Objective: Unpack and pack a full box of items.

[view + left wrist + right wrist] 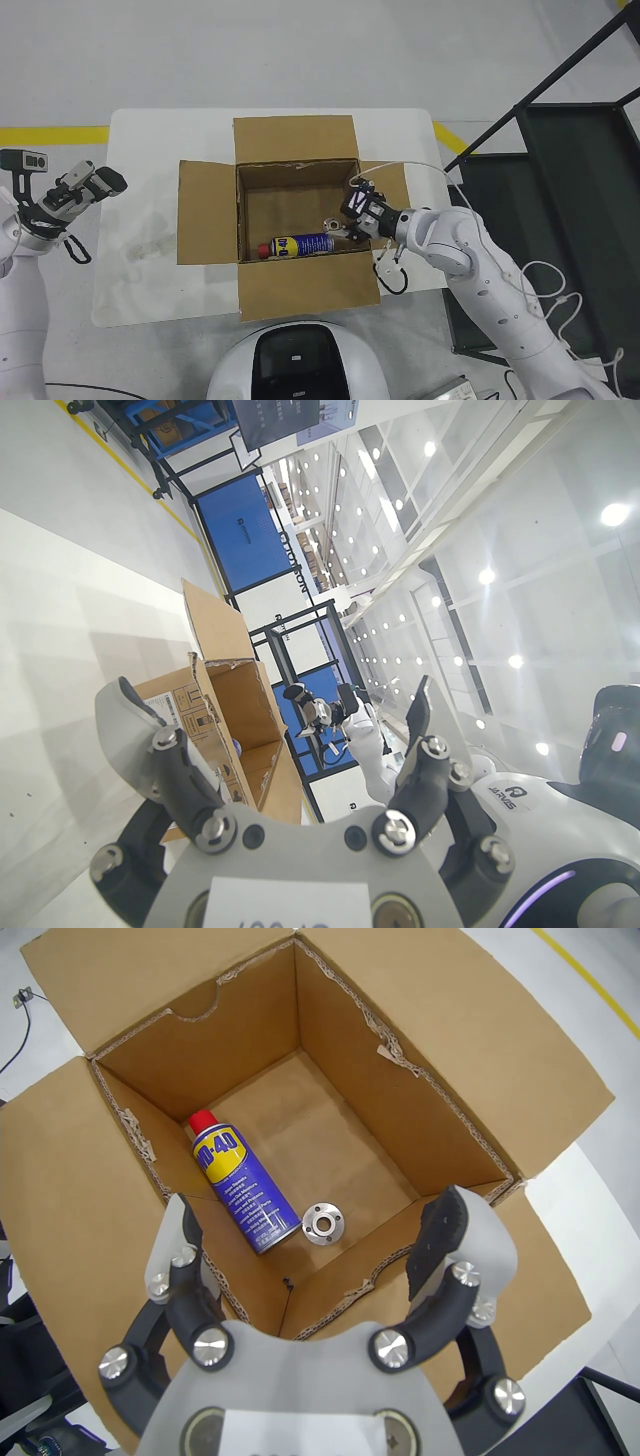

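White tabletop (150, 200) carries a brown cardboard box (295, 140), flaps folded out, at its middle. We see a blue-and-yellow spray can with a red cap (245, 1188) lying on its side along the box's near wall. A small round silver metal disc with holes (322, 1224) lies flat just beside the can's base. Right gripper (312, 1203) hangs over the box's right rim, claw spread, holding nothing. Left gripper (270, 689) sits off the tabletop's left edge, claw also spread, empty.

Risks, we judge:
- A finger snags the torn rim going down.
- The can rolls if nudged.
- The flat disc slips the pinch, or a finger bumps the can.
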Robot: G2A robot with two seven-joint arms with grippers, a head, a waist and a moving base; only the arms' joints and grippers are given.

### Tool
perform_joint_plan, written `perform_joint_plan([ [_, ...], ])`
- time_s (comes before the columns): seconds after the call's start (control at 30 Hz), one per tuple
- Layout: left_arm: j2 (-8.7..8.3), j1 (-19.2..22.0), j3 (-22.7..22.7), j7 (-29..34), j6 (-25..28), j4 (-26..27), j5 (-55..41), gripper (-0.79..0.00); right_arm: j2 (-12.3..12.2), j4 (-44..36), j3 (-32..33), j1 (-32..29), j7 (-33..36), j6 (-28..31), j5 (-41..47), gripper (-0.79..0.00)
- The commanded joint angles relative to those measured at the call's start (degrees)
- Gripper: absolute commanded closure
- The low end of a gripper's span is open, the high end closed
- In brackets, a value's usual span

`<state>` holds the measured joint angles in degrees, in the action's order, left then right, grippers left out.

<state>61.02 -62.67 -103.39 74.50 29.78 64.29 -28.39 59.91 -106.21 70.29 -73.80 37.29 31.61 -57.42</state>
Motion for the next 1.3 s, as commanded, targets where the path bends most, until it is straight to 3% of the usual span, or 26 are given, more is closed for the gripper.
perform_joint_plan([
  [0.0,0.0,0.0,0.0,0.0,0.0,0.0,0.0,-0.785,0.18,-0.44,-1.26,1.7,3.59,-1.01,1.71,-0.785],
  [0.2,0.0,0.0,0.0,0.0,0.0,0.0,0.0,-0.785,1.38,0.77,-8.61,10.28,18.2,-5.0,4.37,-0.785],
  [0.3,0.0,0.0,0.0,0.0,0.0,0.0,0.0,-0.785,2.29,3.96,-12.88,14.45,21.73,-7.54,2.19,-0.785],
  [0.5,0.0,0.0,0.0,0.0,0.0,0.0,0.0,-0.785,4.11,11.66,-19.12,20.43,23.0,-9.49,0.68,-0.785],
  [1.07,0.0,0.0,0.0,0.0,0.0,0.0,0.0,-0.785,4.21,11.66,-19.76,20.24,22.48,-8.85,0.58,-0.785],
  [1.27,0.0,0.0,0.0,0.0,0.0,0.0,0.0,-0.785,6.08,15.41,-22.7,24.65,26.84,-14.79,6.68,-0.785],
])
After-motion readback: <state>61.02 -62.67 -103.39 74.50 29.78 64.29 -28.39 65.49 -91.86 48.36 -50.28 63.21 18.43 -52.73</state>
